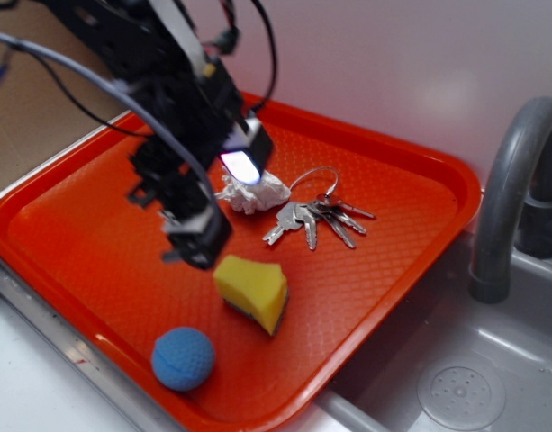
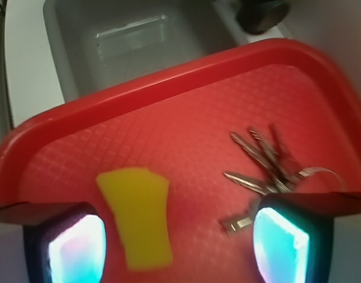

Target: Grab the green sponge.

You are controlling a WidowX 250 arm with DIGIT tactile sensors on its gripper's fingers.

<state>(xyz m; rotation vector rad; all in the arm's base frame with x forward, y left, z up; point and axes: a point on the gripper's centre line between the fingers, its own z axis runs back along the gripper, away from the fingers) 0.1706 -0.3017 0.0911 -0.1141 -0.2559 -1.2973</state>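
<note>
Open gripper point(image 2: 179, 239), 2 glowing pads spread wide and holding nothing, poised above the green sponge point(image 1: 251, 290) near the front of a textured red plastic tray point(image 1: 68, 229). Wedge of yellow foam on a thin dark scouring layer; probably light, soft and squashy, best pinched across its narrow yellow flanks. Beside it, a dimpled blue ball point(image 1: 183, 358). Farther back, metal keys point(image 1: 313, 219) and crumpled white paper point(image 1: 254, 193); right of the tray, a grey sink point(image 2: 133, 41).

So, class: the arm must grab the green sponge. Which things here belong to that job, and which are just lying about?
Belongs to the job:
green sponge
pincer, open, sponge not yet between its fingers

Just lying about:
blue ball
keys
white paper wad
red tray
sink
faucet
</note>
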